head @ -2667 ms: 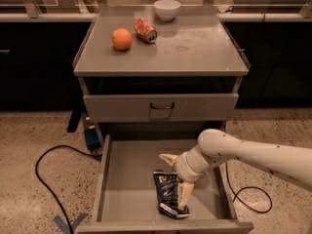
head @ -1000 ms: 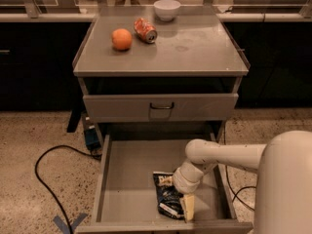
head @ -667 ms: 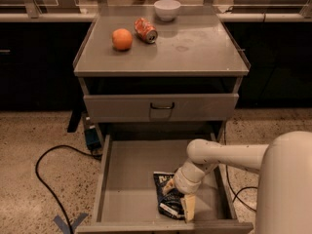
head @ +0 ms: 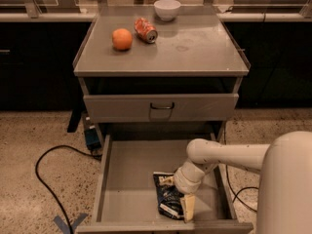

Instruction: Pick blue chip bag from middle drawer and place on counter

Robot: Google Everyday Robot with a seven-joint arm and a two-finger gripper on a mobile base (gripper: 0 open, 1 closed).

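The blue chip bag [head: 169, 197] lies flat on the bottom of the open middle drawer [head: 131, 172], near its front right. My gripper [head: 177, 194] is down in the drawer right over the bag. It is open, with one pale finger [head: 188, 207] at the bag's front right edge and the other at its back left corner. The white arm reaches in from the right and hides part of the bag. The counter [head: 195, 48] is the grey cabinet top above.
On the counter stand an orange [head: 122, 39], an orange-red soda can [head: 146, 29] on its side and a white bowl [head: 166, 9]. The upper drawer front [head: 161, 106] is closed. A black cable [head: 44, 174] loops on the floor at the left.
The gripper came down from just above the bag onto it. Over the last second it has hardly moved and the bag lies where it was.
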